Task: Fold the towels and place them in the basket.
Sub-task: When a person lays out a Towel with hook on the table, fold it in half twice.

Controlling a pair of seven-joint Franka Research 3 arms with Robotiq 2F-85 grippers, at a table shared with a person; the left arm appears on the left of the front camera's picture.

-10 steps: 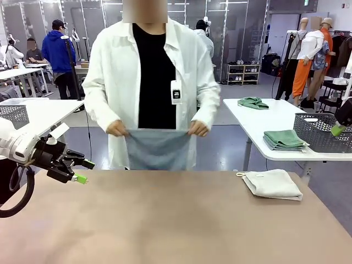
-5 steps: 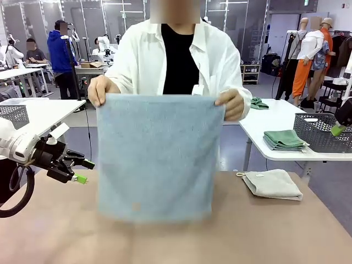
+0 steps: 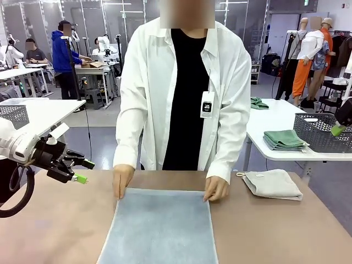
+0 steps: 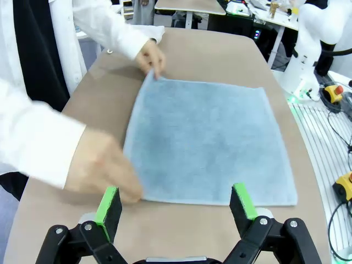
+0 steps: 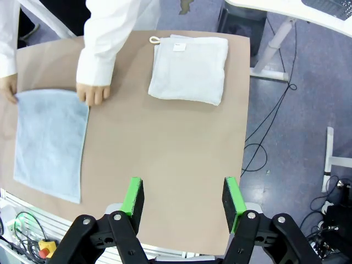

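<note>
**A:** Can any writing be read from the front?

**B:** Only a badge [image 3: 207, 104] on the person's white coat, and its print is too small to make out. The brown table [image 3: 275, 231] carries the grey-blue towel [image 3: 159, 225], spread flat. One hand [image 3: 122, 179] and the other hand [image 3: 216, 188] of the person rest on its far corners. Right of that towel lies the folded cream-white towel [image 3: 272, 183]. Farther right and beyond it, on a white side table [image 3: 258, 124], a folded green towel [image 3: 283, 139] sits just beside the dark mesh basket [image 3: 322, 132]. What the basket holds cannot be told. The left gripper [image 3: 83, 171] hangs left of the grey-blue towel, its jaws wide and empty.

**A:** And the left wrist view?

**B:** The grey-blue towel lies flat just beyond the green pads, which stand wide apart with nothing between them. A hand is at the towel's far corner, and a blurred hand is at a near one.

**A:** The right wrist view?

**B:** The right gripper [image 5: 181, 201] hovers over bare table, its jaws parted and holding nothing. The cream-white towel lies well apart from the grey-blue towel. It shows a small white label [image 5: 179, 48] that is unreadable.
</note>
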